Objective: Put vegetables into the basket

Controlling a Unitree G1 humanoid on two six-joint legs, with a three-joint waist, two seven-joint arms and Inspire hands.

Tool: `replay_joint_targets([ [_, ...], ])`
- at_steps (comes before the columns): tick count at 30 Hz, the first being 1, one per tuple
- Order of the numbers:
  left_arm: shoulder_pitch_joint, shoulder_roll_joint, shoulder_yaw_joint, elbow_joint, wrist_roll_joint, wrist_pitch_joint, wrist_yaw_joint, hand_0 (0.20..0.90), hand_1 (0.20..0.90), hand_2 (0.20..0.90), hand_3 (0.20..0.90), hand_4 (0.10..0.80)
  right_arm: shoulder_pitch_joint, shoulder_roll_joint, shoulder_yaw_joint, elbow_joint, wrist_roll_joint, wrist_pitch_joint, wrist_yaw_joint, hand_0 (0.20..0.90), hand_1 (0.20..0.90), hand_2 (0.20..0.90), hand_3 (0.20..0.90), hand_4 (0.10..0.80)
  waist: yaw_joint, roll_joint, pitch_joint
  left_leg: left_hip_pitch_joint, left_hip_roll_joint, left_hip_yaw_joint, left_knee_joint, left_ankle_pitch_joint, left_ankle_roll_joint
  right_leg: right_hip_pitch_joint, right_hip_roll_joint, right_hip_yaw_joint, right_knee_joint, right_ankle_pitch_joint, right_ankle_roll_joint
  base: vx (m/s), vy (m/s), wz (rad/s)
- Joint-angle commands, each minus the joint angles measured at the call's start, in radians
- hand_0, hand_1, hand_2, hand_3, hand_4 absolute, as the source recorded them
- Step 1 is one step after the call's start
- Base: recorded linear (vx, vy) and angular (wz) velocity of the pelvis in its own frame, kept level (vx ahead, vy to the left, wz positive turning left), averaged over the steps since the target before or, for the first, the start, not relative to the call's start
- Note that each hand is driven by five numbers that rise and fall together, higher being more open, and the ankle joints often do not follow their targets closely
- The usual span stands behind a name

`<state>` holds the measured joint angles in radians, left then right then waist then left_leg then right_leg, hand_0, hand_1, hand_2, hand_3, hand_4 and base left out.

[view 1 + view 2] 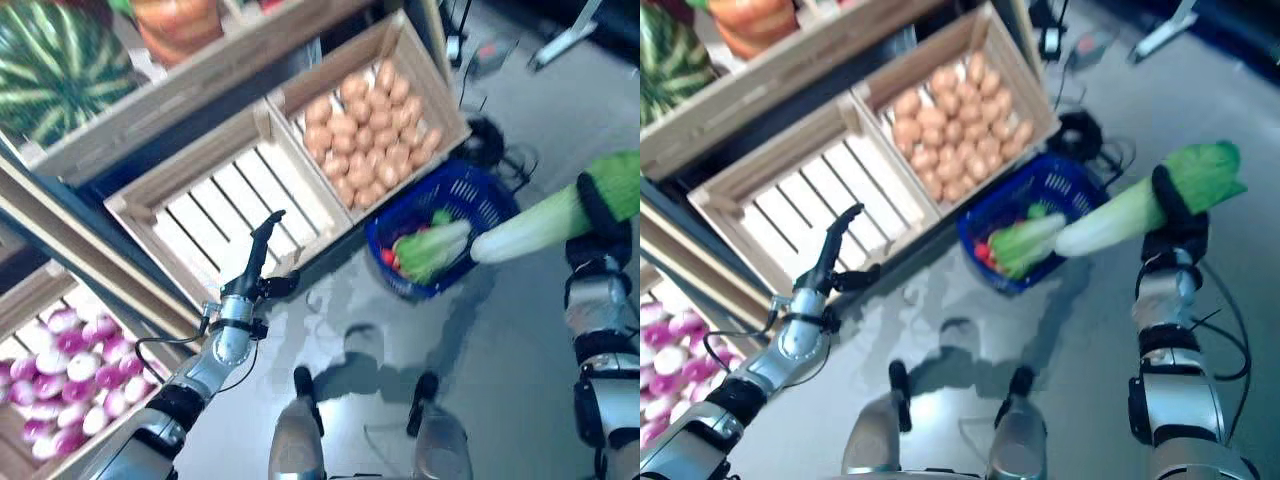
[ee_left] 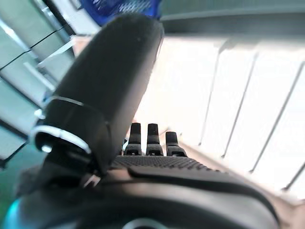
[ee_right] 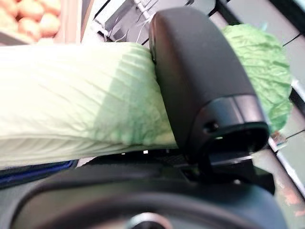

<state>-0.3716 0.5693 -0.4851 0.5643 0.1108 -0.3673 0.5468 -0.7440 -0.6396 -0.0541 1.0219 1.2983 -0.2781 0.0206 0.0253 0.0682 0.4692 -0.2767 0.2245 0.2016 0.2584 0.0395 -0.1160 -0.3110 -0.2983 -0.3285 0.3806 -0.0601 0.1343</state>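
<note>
My right hand (image 1: 1178, 212) is shut on a long pale green cabbage (image 1: 1130, 212) with a leafy green top, held in the air with its white end over the right rim of the blue basket (image 1: 470, 192). The thumb wraps over the cabbage in the right wrist view (image 3: 200, 81). The basket stands on the floor below the wooden stand and holds another leafy cabbage (image 1: 432, 247) and something red (image 1: 388, 258). My left hand (image 1: 262, 245) is open, fingers straight, over the front edge of an empty slatted crate (image 1: 235, 205).
A wooden stand with several crates rises at the left and back. The crate of brown round vegetables (image 1: 368, 125) sits just behind the basket. Grey floor lies to the right and in front of the basket.
</note>
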Motion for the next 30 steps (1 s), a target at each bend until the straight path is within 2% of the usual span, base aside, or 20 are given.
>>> replay_joint_targets([
  [1, -0.071, 0.014, 0.060, -0.086, -0.039, -0.082, 0.052, 0.900, 0.900, 0.900, 0.900, 0.800, -0.115, -0.069, 0.017, -0.060, -0.070, -0.122, -0.006, 0.300, 0.300, 0.300, 0.300, 0.400, 0.028, -0.014, -0.020, -0.041, 0.028, -0.046, 0.190, -0.132, -0.048, 0.005, -0.004, -0.011, 0.126, -0.078, -0.062, -0.026, 0.011, 0.26],
  [2, -0.073, 0.020, 0.052, -0.106, -0.039, -0.074, 0.055, 0.900, 0.900, 0.900, 0.900, 0.800, -0.141, -0.077, 0.033, -0.042, -0.076, -0.128, -0.011, 0.300, 0.300, 0.300, 0.300, 0.400, 0.035, -0.006, -0.004, -0.074, 0.020, -0.066, 0.237, -0.167, -0.049, -0.031, -0.017, 0.004, 0.193, -0.113, -0.057, -0.047, 0.008, 0.19],
  [9, -0.091, 0.040, 0.026, -0.143, -0.098, -0.057, 0.097, 0.900, 0.900, 0.900, 0.900, 0.800, -0.267, -0.114, 0.079, 0.024, -0.098, -0.158, -0.036, 0.300, 0.300, 0.300, 0.300, 0.400, 0.050, 0.024, 0.050, -0.231, 0.006, -0.092, 0.412, -0.250, -0.017, -0.208, -0.081, 0.034, 0.426, -0.197, -0.063, -0.075, 0.000, 0.10],
  [15, -0.082, 0.053, 0.009, -0.166, -0.122, -0.061, 0.100, 0.900, 0.900, 0.900, 0.900, 0.800, -0.342, -0.141, 0.111, 0.040, -0.124, -0.188, -0.022, 0.300, 0.300, 0.300, 0.300, 0.400, 0.060, 0.037, 0.051, -0.329, 0.002, -0.103, 0.499, -0.289, -0.003, -0.319, -0.112, 0.057, 0.534, -0.235, -0.064, -0.046, -0.013, 0.15],
  [19, -0.075, 0.066, -0.002, -0.182, -0.128, -0.071, 0.102, 0.900, 0.900, 0.900, 0.900, 0.800, -0.379, -0.160, 0.134, 0.036, -0.106, -0.192, 0.001, 0.300, 0.300, 0.300, 0.300, 0.400, 0.062, 0.041, 0.051, -0.366, 0.003, -0.108, 0.525, -0.297, 0.001, -0.359, -0.116, 0.065, 0.564, -0.245, -0.068, -0.040, -0.012, 0.06],
  [20, -0.072, 0.070, -0.009, -0.191, -0.123, -0.073, 0.105, 0.900, 0.900, 0.900, 0.900, 0.800, -0.389, -0.167, 0.139, 0.040, -0.101, -0.182, 0.005, 0.848, 0.848, 0.848, 0.848, 0.765, 0.063, 0.043, 0.051, -0.377, 0.004, -0.110, 0.535, -0.301, 0.001, -0.370, -0.118, 0.068, 0.576, -0.249, -0.068, 0.000, 0.000, 0.00],
  [21, -0.071, 0.071, -0.010, -0.193, -0.121, -0.073, 0.107, 0.900, 0.900, 0.900, 0.900, 0.800, -0.391, -0.169, 0.141, 0.040, -0.104, -0.180, 0.001, 0.900, 0.900, 0.900, 0.900, 0.800, 0.064, 0.043, 0.051, -0.378, 0.004, -0.111, 0.537, -0.302, 0.002, -0.372, -0.118, 0.069, 0.577, -0.250, -0.069, 0.000, 0.000, 0.00],
  [30, -0.068, 0.101, -0.016, -0.201, -0.150, -0.086, 0.108, 0.900, 0.900, 0.900, 0.900, 0.800, -0.433, -0.181, 0.166, 0.075, -0.128, -0.122, -0.014, 0.900, 0.900, 0.900, 0.900, 0.800, 0.069, 0.041, 0.051, -0.367, 0.009, -0.112, 0.537, -0.304, 0.009, -0.368, -0.112, 0.072, 0.585, -0.255, -0.072, 0.000, 0.000, 0.00],
])
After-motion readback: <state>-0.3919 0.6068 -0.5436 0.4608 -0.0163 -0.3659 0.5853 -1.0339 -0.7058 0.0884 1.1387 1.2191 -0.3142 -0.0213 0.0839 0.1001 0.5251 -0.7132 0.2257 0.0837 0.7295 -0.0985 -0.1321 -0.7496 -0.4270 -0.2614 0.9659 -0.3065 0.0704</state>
